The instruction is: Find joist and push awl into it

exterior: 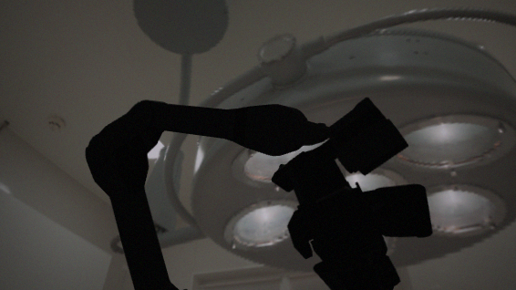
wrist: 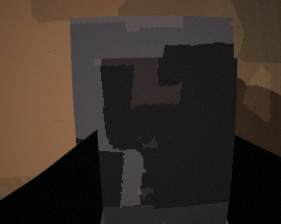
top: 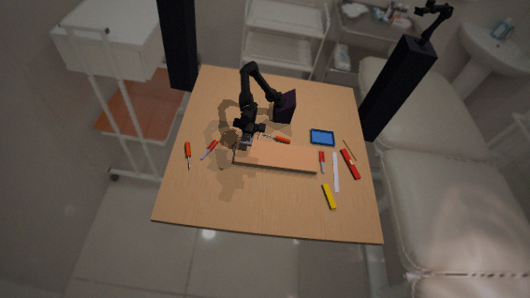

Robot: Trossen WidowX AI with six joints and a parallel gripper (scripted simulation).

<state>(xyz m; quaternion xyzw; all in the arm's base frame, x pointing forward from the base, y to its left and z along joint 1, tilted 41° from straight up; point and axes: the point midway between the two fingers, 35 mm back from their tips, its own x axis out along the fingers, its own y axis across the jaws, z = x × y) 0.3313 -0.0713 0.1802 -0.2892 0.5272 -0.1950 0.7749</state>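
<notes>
The gripper is shut on the grey, box-shaped stud finder. The stud finder is at the left end of the light-brown floor panel; whether it touches the panel cannot be told. The blue tray lies behind the panel's right end. One orange-handled tool lies just behind the panel, and another orange-handled tool lies at the table's left; which is the awl is too small to tell. The joist is hidden. The exterior view shows the dark arm only, not the tools.
Red-handled pliers lie left of the panel. At the right are more red-handled pliers, a white strip, a red bar, a thin stick and a yellow bar. A dark purple block stands behind the panel.
</notes>
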